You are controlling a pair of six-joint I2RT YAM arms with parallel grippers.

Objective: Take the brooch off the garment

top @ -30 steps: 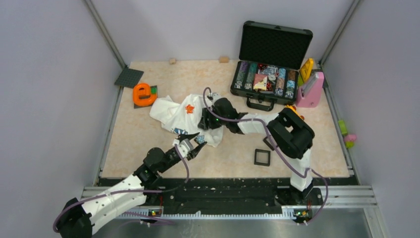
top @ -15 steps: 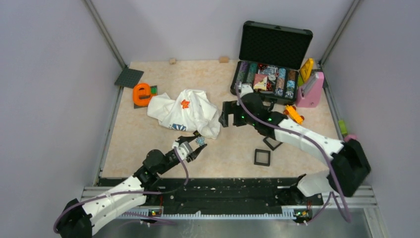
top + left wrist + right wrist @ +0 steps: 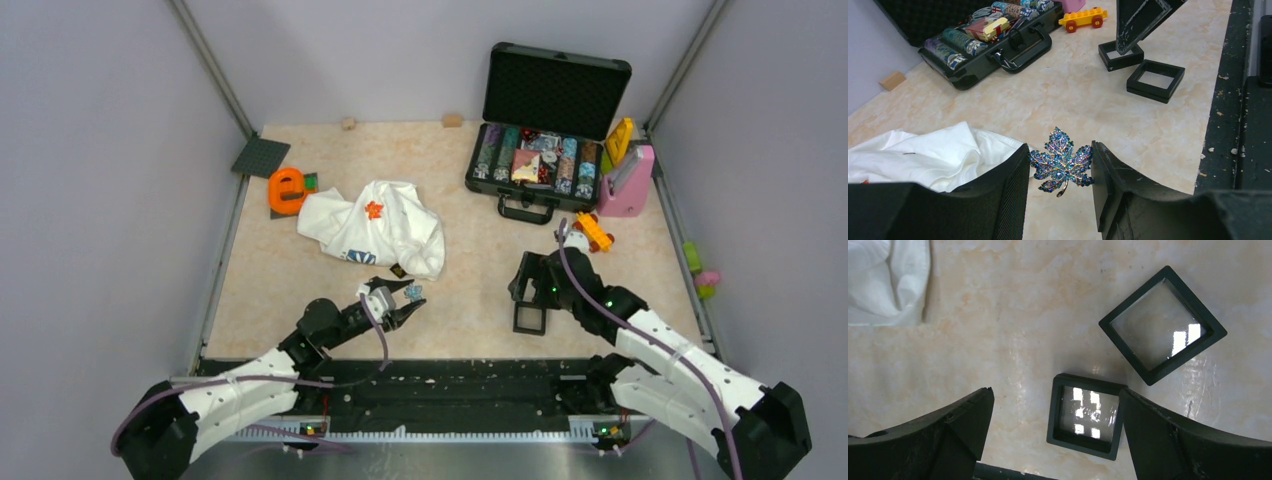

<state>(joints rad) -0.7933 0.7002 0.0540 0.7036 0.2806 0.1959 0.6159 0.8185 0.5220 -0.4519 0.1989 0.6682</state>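
Observation:
The garment (image 3: 380, 228), a white T-shirt with a flower print, lies crumpled at the table's middle left; its edge shows in the left wrist view (image 3: 923, 155). My left gripper (image 3: 405, 300) is shut on the brooch (image 3: 1063, 162), a blue jewelled leaf, and holds it off the table just in front of the garment, apart from the cloth. My right gripper (image 3: 522, 287) is open and empty, hovering over two small black square boxes (image 3: 1085, 415) (image 3: 1163, 330).
An open black case of chips (image 3: 545, 160) stands at the back right, with a yellow toy car (image 3: 592, 232) and a pink object (image 3: 628, 185) near it. An orange object (image 3: 290, 190) and a dark plate (image 3: 260, 157) are at the back left.
My right arm has pulled away from the garment and swung to the front right, over the black boxes. My left gripper has drawn the brooch a little away from the garment.

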